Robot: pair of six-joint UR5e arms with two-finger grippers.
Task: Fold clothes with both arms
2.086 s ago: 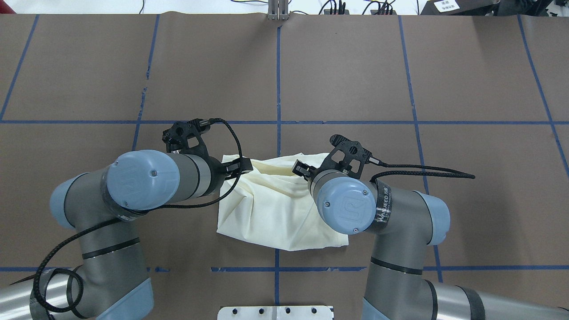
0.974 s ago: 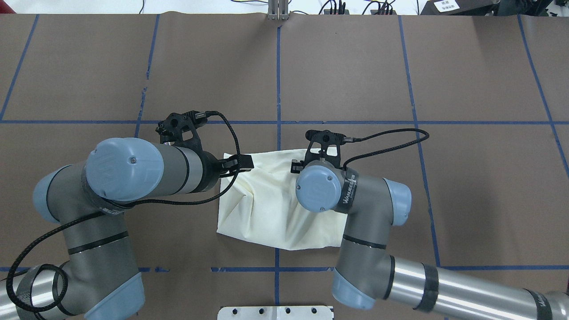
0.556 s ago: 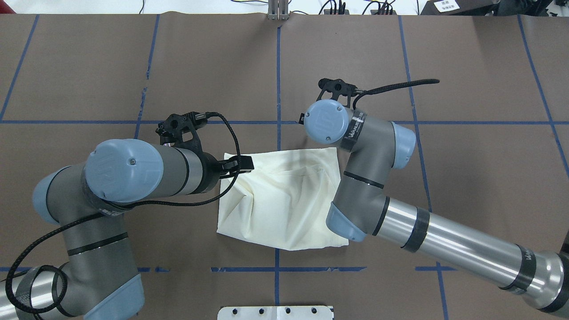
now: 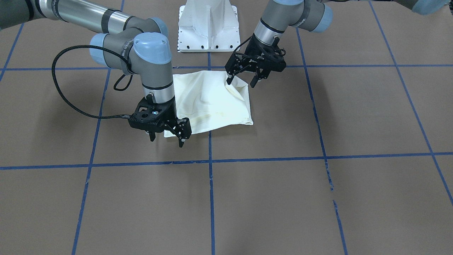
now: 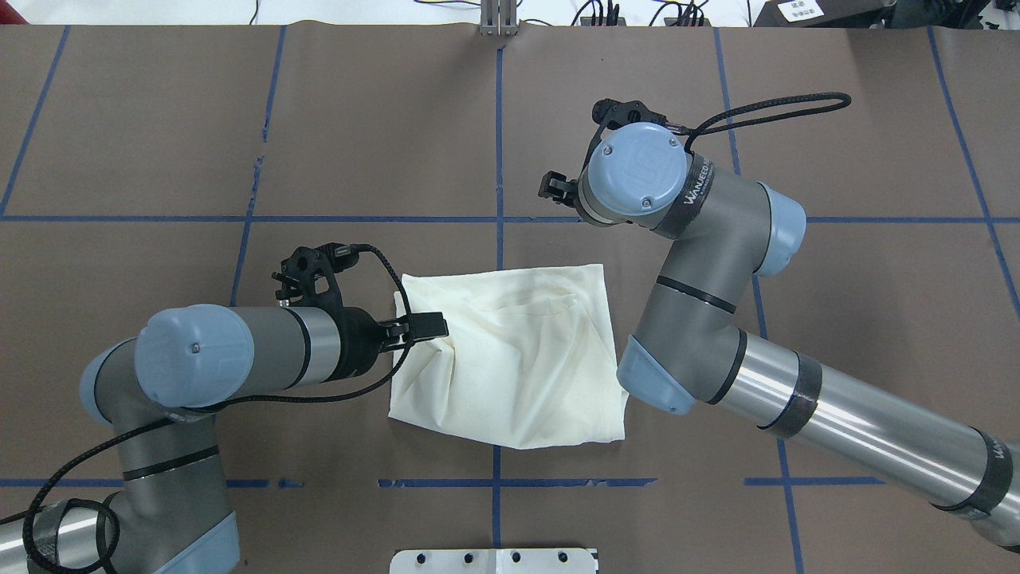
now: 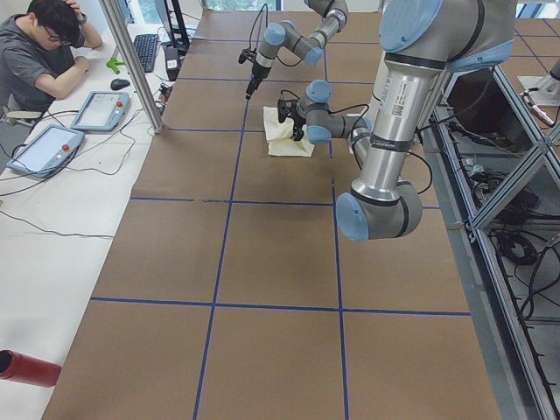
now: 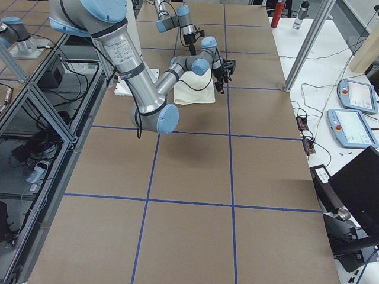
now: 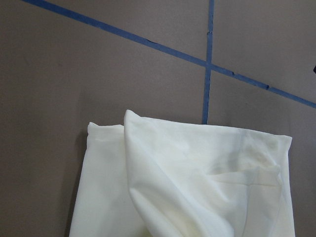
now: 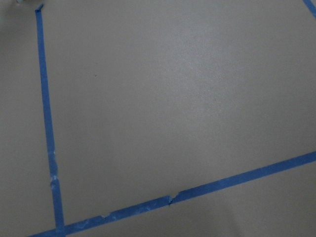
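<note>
The clothes, one cream shirt (image 5: 510, 359), lie folded into a rough rectangle, plain side up, mid-table on the brown cover; no print shows. My left gripper (image 4: 240, 82) hangs open just above the shirt's left edge, one fingertip (image 4: 228, 82) close to the cloth; the overhead view shows it (image 5: 422, 325) at that edge. The lower part of the left wrist view is filled by the shirt's creased corner (image 8: 197, 182). My right gripper (image 4: 166, 141) stands open and empty over bare table just past the shirt's far right edge, and its wrist view holds only table and tape.
Blue tape lines (image 5: 498, 159) divide the brown table cover into squares. The white pedestal base (image 4: 208, 24) sits at the robot's edge. A person (image 6: 44, 61) sits beside the table's far side with teach pendants (image 7: 352, 127) and cables there.
My right arm has lifted off the shirt and swung out beyond its far edge; the cloth there now lies flatter. My left gripper has slid a little toward the robot along the shirt's left edge.
</note>
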